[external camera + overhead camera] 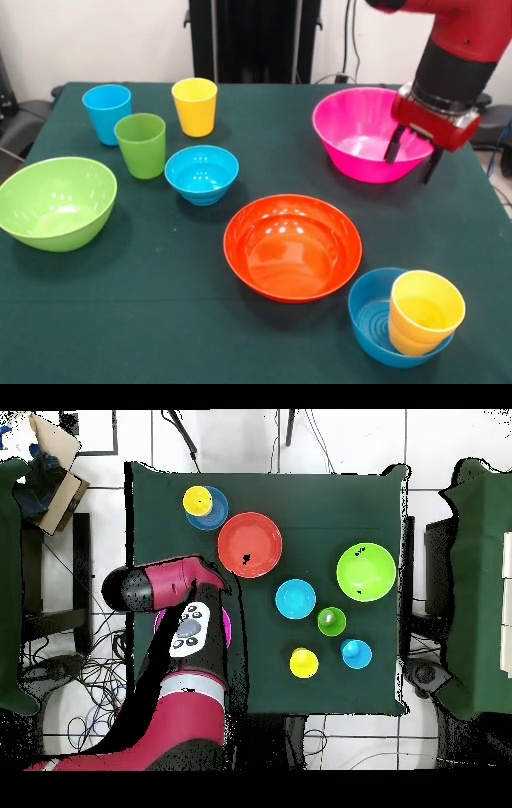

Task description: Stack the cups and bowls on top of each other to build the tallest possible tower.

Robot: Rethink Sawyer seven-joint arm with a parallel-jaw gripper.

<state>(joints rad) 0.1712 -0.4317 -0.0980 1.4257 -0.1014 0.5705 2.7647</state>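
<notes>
Here the gripper [414, 160] hangs at the right of the frame with its fingers [394, 146] apart, straddling the near rim of the pink bowl [356, 132], nothing gripped. Closing on that thin, glossy wall, I judge, could let the bowl slip or tip; the orange bowl [292, 246] waits mid-desk [160, 320].

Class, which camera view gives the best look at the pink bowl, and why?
The front view. The pink bowl shows nearly whole there, rim and inside, with the open gripper at its edge. In the overhead view the arm covers it; only pink slivers show beside the arm.
</notes>
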